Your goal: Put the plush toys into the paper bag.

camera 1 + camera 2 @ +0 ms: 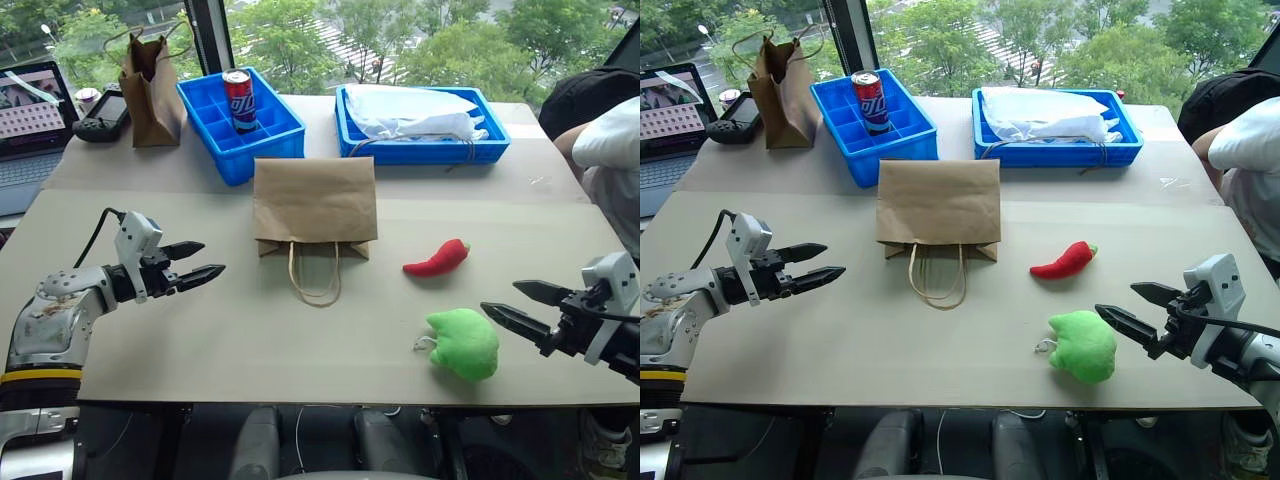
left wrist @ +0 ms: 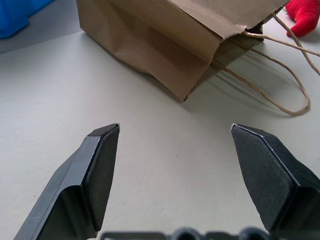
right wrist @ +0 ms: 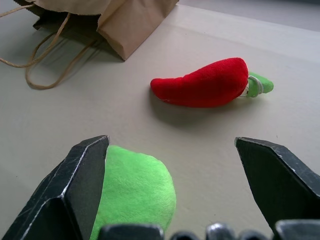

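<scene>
Two plush toys lie on the table (image 1: 150, 360) w/ nothing holding them: red chili toy (image 1: 437, 258) w/ green stem, and green lump toy (image 1: 464, 343) nearer my edge, just beside the chili but apart from it. Wide paper bag (image 1: 314, 200) lies flat at table centre, mouth and two loop handles (image 1: 315, 280) toward me; the chili is near it on my right side, not touching. My left gripper (image 1: 202, 262) hovers above bare tabletop on the left, fingers apart, empty, pointed toward the bag's handles; the left wrist view confirms the bag's open mouth edge ahead of it, w/ a clear gap between. My right gripper (image 1: 513, 303) is at the right edge, fingers wide apart, empty, tips aimed at the green lump and just beside it; contact not evident. In the right wrist view the green lump sits close by one finger (image 3: 70, 195), w/ the chili further out and the bag corner beyond. Far side of table: narrower dark paper bag (image 1: 150, 90) standing upright, blue divided tray (image 1: 205, 115) w/ a soda can (image 1: 238, 100) upright in one compartment, second blue tray (image 1: 420, 150) holding white plastic material. Laptop (image 1: 30, 115) and a black handheld device (image 1: 100, 118) at far left. A person's white sleeve (image 1: 610, 140) at far right.
</scene>
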